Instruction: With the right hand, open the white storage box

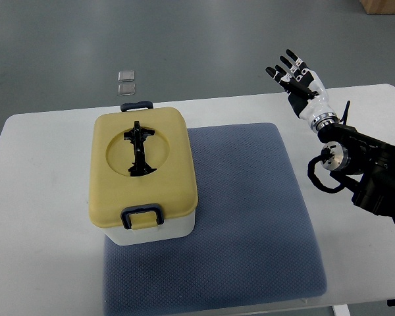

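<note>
Nearest the camera, a blue-grey padded mat (pixel 250 217) covers the middle of a white worktop (pixel 33 197), its near edge reaching almost to the bottom of the view. It has rounded corners and a fine woven texture.

On the left part of the mat stands the white storage box (pixel 155 234). Its body is white, and a mustard-yellow lid (pixel 145 164) sits closed on top. The box's left side hangs slightly past the mat's left edge onto the bare worktop. A shallow round dip in the middle of the lid holds a black folding handle (pixel 139 150), lying flat. A dark blue latch (pixel 142 216) sits at the lid's near edge, and a second dark blue latch (pixel 136 105) shows at the far edge. Both look pressed down against the box.

At the right, the robot's right arm (pixel 365 168) comes in from the right edge, black and jointed, with a looped cable beside the wrist. Its right hand (pixel 297 82) is raised over the far right corner of the worktop, well apart from the box. The fingers are black-tipped, spread and extended, pointing away toward the far left; the hand grips nothing.

Beyond the worktop's far edge, on the grey floor (pixel 217 39), lie two small pale square pieces (pixel 126 81), one just beside the other.
</note>
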You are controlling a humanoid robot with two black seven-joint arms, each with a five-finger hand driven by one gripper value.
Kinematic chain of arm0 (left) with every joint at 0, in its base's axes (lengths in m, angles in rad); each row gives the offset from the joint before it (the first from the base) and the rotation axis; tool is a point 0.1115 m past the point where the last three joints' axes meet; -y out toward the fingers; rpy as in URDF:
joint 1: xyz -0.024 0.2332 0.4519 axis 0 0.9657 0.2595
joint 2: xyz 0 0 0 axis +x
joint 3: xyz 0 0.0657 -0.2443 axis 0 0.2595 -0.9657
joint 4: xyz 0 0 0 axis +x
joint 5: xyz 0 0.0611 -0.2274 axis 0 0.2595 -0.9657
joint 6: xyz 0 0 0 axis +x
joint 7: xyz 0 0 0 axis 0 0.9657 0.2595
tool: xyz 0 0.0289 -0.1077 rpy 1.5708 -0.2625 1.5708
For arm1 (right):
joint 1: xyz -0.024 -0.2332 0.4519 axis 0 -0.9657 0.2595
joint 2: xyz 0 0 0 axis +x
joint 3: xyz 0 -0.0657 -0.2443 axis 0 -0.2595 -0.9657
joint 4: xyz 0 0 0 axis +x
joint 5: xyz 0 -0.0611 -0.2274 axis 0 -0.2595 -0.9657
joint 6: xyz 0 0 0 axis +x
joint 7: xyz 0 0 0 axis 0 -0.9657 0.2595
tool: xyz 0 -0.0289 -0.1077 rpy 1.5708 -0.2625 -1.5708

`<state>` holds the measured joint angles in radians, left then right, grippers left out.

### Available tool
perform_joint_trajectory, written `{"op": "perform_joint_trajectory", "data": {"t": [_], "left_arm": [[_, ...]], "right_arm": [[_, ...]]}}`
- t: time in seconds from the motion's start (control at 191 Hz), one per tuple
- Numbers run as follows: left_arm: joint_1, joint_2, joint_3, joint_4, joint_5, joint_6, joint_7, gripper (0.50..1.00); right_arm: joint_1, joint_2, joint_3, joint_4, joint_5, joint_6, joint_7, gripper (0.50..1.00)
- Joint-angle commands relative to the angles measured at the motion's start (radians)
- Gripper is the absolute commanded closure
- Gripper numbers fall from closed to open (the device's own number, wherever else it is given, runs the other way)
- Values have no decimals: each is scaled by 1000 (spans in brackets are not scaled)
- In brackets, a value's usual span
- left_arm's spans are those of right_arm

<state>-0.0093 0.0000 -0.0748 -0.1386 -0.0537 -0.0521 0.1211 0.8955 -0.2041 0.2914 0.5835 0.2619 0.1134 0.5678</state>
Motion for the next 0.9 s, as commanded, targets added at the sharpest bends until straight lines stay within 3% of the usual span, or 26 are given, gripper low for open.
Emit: {"op": "perform_joint_trajectory", "data": {"t": [0.0, 0.23, 0.44, 0.691, 0.895], "left_arm": [[0, 0, 0, 2, 0, 0, 0, 500], [0, 0, 0, 2, 0, 0, 0, 500], [0, 0, 0, 2, 0, 0, 0, 500], [0, 0, 0, 2, 0, 0, 0, 500], [0, 0, 0, 2, 0, 0, 0, 500]], "right_arm": [[10, -6, -3, 6, -32, 3, 0, 570], [100, -31, -17, 58, -260, -1, 23, 570], [210, -115, -25, 182, -682, 8, 43, 572], [364, -120, -47, 277, -1059, 129, 43, 572], [464, -86, -103, 329, -1360, 143, 43, 572]]}}
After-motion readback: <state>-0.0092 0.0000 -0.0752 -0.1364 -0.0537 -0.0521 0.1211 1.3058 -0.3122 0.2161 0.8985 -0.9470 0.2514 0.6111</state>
